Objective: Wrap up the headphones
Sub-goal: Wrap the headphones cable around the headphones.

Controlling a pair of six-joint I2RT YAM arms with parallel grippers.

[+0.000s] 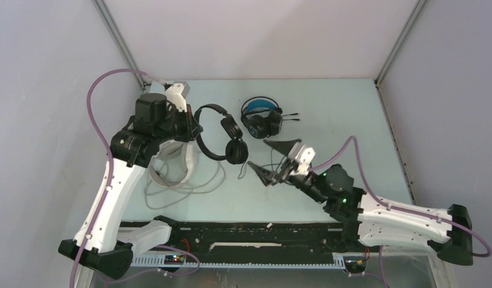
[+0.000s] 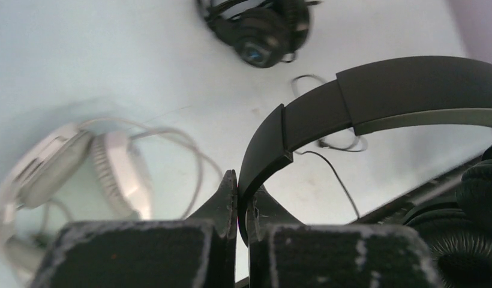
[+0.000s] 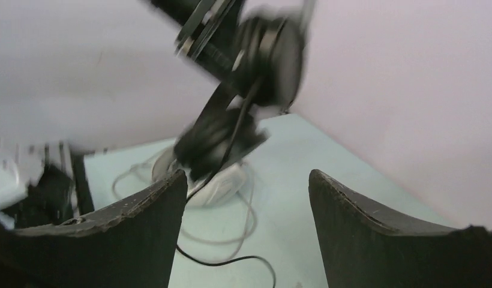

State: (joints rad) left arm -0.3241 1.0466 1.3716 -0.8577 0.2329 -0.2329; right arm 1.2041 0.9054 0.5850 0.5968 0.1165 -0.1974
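The all-black headphones [image 1: 236, 150] are held off the bench [image 1: 327, 108] by the headband, which is clamped in the left tool [image 2: 237, 180], while the right tool [image 3: 248, 180] is spread wide nearby, so the trailing cable [image 3: 222, 263] must, it is judged, be caught next for winding.

Overhead and both close wrist views share black headphones [image 1: 236, 151].

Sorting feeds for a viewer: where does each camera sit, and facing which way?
Top external: overhead behind both arms, looking down on them.
Left wrist: on the left gripper, facing across the table; fingers pinch the black headphones.
Right wrist: on the right gripper, open fingers showing, facing those headphones.
Shared: both wrist views show the white headphones.
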